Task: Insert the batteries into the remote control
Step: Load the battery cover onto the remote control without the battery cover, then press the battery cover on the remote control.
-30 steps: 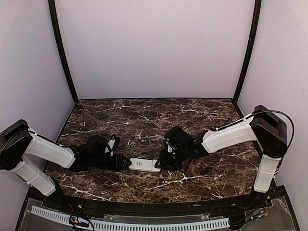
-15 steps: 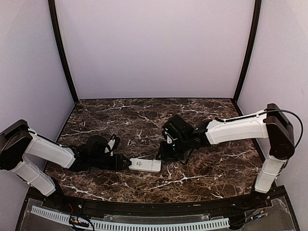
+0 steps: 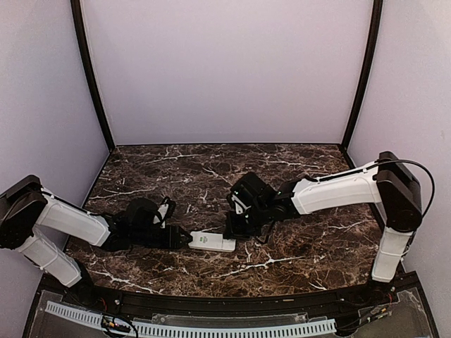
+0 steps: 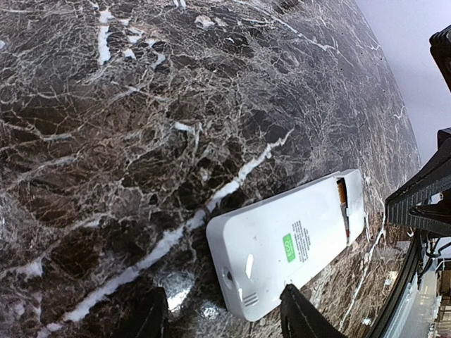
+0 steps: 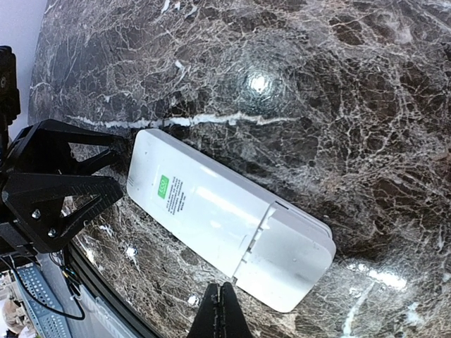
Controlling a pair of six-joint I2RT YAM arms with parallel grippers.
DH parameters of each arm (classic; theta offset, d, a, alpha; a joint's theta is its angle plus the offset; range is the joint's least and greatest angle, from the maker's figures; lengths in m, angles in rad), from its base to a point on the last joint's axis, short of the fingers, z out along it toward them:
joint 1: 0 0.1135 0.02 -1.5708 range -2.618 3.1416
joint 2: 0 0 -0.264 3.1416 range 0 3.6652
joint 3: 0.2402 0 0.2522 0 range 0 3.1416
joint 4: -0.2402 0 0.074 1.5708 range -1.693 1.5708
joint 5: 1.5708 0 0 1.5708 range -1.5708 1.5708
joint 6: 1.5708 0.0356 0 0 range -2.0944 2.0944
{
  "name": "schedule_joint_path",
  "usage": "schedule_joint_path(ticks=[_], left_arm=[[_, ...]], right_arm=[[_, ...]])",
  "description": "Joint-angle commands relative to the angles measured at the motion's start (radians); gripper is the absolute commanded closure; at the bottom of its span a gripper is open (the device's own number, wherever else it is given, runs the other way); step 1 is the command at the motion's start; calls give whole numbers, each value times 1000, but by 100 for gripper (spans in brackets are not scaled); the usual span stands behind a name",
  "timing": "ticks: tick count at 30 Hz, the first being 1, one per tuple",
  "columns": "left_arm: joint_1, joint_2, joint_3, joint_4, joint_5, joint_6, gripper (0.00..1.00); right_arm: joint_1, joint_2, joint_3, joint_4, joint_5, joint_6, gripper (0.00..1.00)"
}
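The remote control [image 3: 212,241] lies back side up on the marble table, a green mark [image 4: 289,247] on its back. Its battery cover [image 5: 296,260] sits slightly ajar, and an orange-brown sliver [image 4: 343,205] shows in the gap. The batteries are otherwise hidden. My left gripper [image 4: 220,299] is open, its fingers [image 4: 301,317] straddling the remote's near end. The right-hand finger is close against the edge and the other stands apart. My right gripper [image 5: 224,299] is shut with nothing in it, its tips just beside the remote's long edge at the cover seam [image 5: 255,239].
The table's black front rim [image 3: 225,299] runs in front of the remote, with a white slotted strip [image 3: 190,328] below it. Purple walls and black corner posts [image 3: 90,77] enclose the table. The left gripper's black frame [image 5: 56,186] shows at the left of the right wrist view.
The right arm has risen a little at the remote's cover end, and its gripper has closed from partly open to shut. The left arm and the remote stayed put.
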Motion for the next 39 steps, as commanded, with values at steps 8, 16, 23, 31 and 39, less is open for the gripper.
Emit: schedule_joint_path(ticks=[8, 16, 23, 31, 39], left_arm=[[-6, -14, -14, -40, 4, 7, 47], [-5, -10, -14, -39, 5, 7, 47], [-7, -8, -14, -38, 3, 6, 47], [-5, -8, -15, -40, 2, 5, 47], [-6, -19, -17, -51, -4, 2, 47]], right_arm=[[-6, -4, -3, 21, 37, 3, 100], [-34, 88, -55, 91, 7, 24, 100], [-40, 104, -95, 131, -9, 43, 100], [-33, 41, -32, 89, -31, 5, 100], [-25, -97, -41, -95, 141, 41, 100]])
